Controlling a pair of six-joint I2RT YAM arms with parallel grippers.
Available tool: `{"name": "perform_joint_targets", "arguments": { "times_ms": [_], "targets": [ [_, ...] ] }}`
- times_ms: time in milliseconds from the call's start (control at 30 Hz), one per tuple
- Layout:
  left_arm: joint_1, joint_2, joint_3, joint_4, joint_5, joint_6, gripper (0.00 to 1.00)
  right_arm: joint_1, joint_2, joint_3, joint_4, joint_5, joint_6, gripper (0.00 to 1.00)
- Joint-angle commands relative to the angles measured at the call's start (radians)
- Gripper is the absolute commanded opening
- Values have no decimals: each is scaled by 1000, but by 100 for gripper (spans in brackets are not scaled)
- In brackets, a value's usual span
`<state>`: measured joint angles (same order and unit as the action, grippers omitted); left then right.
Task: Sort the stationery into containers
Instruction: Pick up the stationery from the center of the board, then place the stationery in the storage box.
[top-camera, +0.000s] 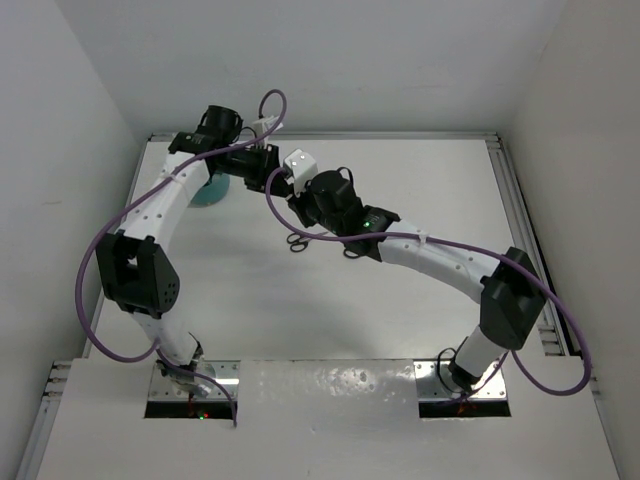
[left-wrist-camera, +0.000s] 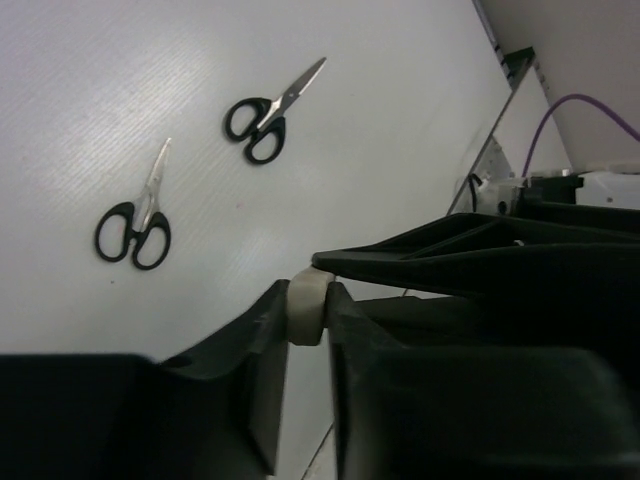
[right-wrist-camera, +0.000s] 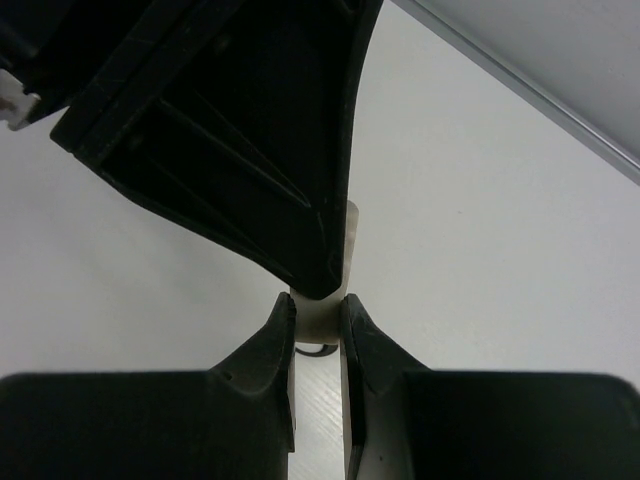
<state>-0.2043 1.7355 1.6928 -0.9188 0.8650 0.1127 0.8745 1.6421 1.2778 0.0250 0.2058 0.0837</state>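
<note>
Nearly done, I think: left gripper (left-wrist-camera: 307, 300) and right gripper (right-wrist-camera: 318, 305) both pinch eraser (left-wrist-camera: 308, 316) (handover?), two scissors (left-wrist-camera: 262, 118) (left-wrist-camera: 135, 228) unsorted on counter (left-wrist-camera: 400, 120).

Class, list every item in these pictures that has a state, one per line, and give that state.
Eraser: gripped by both hands at once.
Left hand: shut on eraser.
Right hand: shut on eraser.
Lower-left scissors: blades closed, flat on table.
Upper-right scissors: blades closed, flat on table.
Teal organiser: mostly hidden by left arm, contents unseen.
</note>
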Motion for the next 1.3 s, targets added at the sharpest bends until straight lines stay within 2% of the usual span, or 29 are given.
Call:
{"name": "perform_joint_targets", "arguments": {
  "times_ms": [0, 100, 200, 233, 267, 300, 367, 400, 433, 533, 633, 733, 833, 1000, 1267],
  "targets": [
    [-9, 2, 5, 43, 11, -7, 10, 3, -4, 34, 59, -2, 19, 0],
    [-7, 2, 4, 60, 15, -16, 0, 4, -2, 26, 61, -11, 22, 0],
    [-3, 2, 5, 57, 19, -16, 0, 4, -2, 22, 58, -14, 24, 0],
    [2, 2, 5, 55, 19, -13, 0, 4, -2, 23, 47, -16, 25, 5],
    [20, 2, 10, 55, 17, -7, 0, 4, -2, 25, 38, -17, 27, 43],
    [35, -2, 14, 55, 6, 1, 0, 4, -4, 25, 29, -5, 30, 62],
    [107, -8, 30, 72, -45, 18, 0, 6, -16, 15, 3, 35, 44, 91],
    [136, -17, 34, 80, -75, 18, 0, 4, -24, 9, -10, 44, 53, 96],
    [175, -24, 38, 92, -96, 13, 0, 4, -31, -10, -13, 55, 56, 99],
    [389, -39, 51, 153, -178, -2, 0, 4, -74, -72, -14, 81, 80, 99],
    [521, -47, 39, 236, -271, -19, 0, 3, -116, -147, 16, 98, 116, 99],
    [597, -37, -25, 415, -375, -59, 0, 4, -137, -195, 35, 101, 149, 99],
    [622, 5, -51, 504, -420, -102, 0, 4, -134, -195, 12, 101, 156, 99],
    [603, 134, 16, 572, -445, -102, 0, 6, -134, -181, -58, 109, 166, 99],
    [583, 266, 94, 565, -457, -51, 0, 6, -194, -253, -108, 164, 221, 99]
  ]
}}
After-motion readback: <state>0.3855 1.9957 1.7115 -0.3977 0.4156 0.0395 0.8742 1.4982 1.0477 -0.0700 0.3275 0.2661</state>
